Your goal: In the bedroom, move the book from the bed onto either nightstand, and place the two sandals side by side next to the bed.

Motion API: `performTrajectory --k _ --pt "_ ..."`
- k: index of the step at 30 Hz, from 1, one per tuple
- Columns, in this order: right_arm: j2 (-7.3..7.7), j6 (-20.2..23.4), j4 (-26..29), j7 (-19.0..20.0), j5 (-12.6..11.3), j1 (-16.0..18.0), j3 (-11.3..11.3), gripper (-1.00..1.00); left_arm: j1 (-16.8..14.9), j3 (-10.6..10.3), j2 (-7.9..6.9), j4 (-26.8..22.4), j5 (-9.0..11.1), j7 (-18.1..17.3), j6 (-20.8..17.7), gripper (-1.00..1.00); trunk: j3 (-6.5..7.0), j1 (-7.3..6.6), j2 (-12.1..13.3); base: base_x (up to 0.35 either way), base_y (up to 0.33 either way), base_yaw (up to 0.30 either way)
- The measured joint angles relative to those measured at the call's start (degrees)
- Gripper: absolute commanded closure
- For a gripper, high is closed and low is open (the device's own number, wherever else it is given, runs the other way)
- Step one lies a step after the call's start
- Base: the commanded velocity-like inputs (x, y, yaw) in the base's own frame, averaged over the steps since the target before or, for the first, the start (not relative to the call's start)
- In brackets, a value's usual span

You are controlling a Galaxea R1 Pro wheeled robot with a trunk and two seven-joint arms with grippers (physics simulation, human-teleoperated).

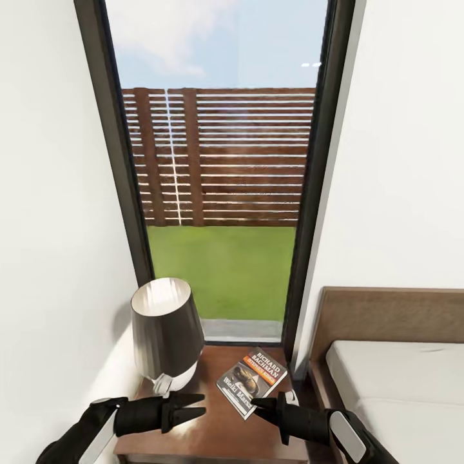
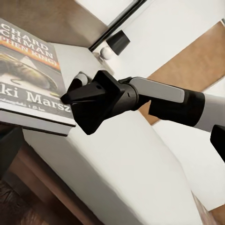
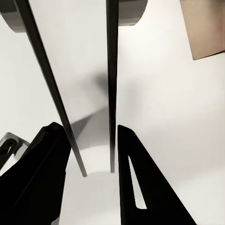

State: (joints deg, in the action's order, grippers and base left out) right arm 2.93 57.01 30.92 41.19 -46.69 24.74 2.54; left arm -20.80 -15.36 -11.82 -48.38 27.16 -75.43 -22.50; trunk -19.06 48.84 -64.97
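Right gripper [image 1: 259, 405] over nightstand [image 1: 212, 432], fingers spread apart, holding nothing, tips just beside book's near edge. Left gripper [image 1: 198, 405] at 9 o'clock from it, fingers [image 1: 187, 412] slightly apart, empty. Book [image 1: 252, 381] flat on nightstand top, cover up. Lamp [image 1: 163, 335] at 10 o'clock from book. Bed [image 1: 393, 386] at 3 o'clock. Window [image 1: 219, 167] at 12 o'clock, fence and grass outside.
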Motion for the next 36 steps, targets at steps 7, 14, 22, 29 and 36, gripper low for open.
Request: performTrajectory --k 7,14,22,29,36 --pt "0.02 0.0 0.0 0.0 0.0 0.0 0.0 1.00 0.0 0.1 0.34 0.0 0.0 0.1 0.1 -1.00 -1.26 1.54 -2.8 0.000 0.000 0.000" --pt "0.11 0.0 0.0 0.0 0.0 0.0 0.0 1.00 0.0 0.0 0.43 0.1 0.0 0.2 0.1 -1.00 -2.52 3.08 -5.6 0.000 0.000 0.000" --pt "0.17 0.0 0.0 0.0 0.0 0.0 0.0 1.00 0.0 0.0 0.41 0.1 0.0 0.2 0.0 -1.00 -3.95 4.83 -8.8 0.000 0.000 0.000" --pt "0.18 0.0 0.0 0.0 0.0 0.0 0.0 1.00 0.0 0.0 0.47 0.1 0.0 0.3 0.0 -1.00 -5.21 6.37 -11.6 0.000 0.000 0.000" --pt "0.13 0.0 0.0 0.0 0.0 0.0 0.0 1.00 0.0 0.0 0.47 0.1 0.0 0.3 0.1 -1.00 -6.47 7.91 -14.4 0.000 0.000 0.000"
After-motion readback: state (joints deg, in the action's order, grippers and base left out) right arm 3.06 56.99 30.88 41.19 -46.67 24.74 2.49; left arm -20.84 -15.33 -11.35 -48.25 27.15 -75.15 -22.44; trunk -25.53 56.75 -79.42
